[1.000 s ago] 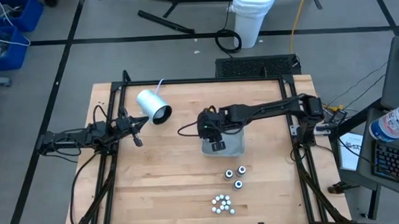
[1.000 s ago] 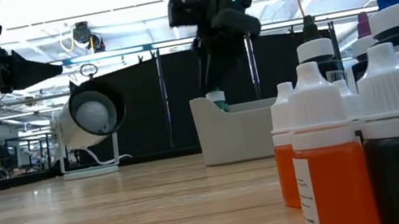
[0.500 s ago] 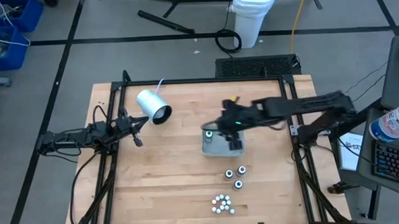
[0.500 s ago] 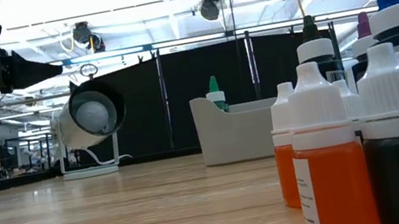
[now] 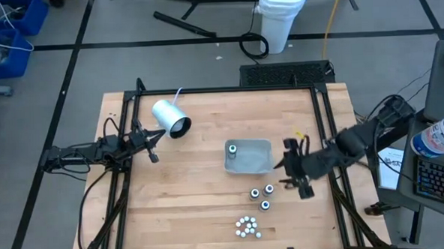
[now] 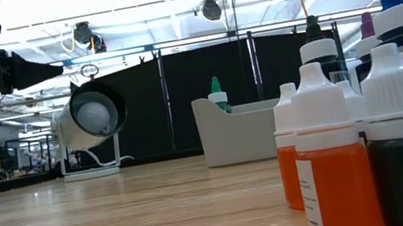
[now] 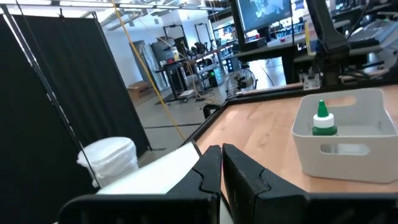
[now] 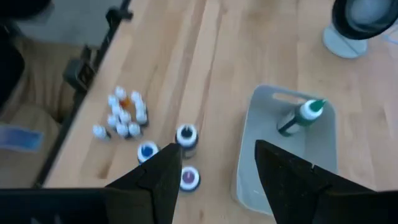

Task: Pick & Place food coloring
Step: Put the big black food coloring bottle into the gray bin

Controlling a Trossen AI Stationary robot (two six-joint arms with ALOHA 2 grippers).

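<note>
One food coloring bottle with a green tip (image 8: 301,117) stands upright in the grey tray (image 5: 250,159), at its far left corner (image 5: 232,147). Three white-capped bottles (image 5: 263,195) stand on the wood just nearer than the tray. A cluster of several smaller ones (image 5: 247,226) stands near the front edge and fills the low view's right (image 6: 357,144). My right gripper (image 5: 290,169) hovers open to the right of the tray, tilted down, with nothing between its fingers (image 8: 161,180). My left gripper (image 5: 152,154) waits shut at the table's left (image 7: 221,168).
A big white cylinder with a dark mouth (image 5: 170,117) lies at the far left of the table. Black frame rails (image 5: 329,127) run along the table's sides. Bare wood lies between the left gripper and the tray.
My right gripper has risen from over the tray and swung toward the table's right and near edges, now hovering beside the tray. The green-tipped bottle stays upright in the tray.
</note>
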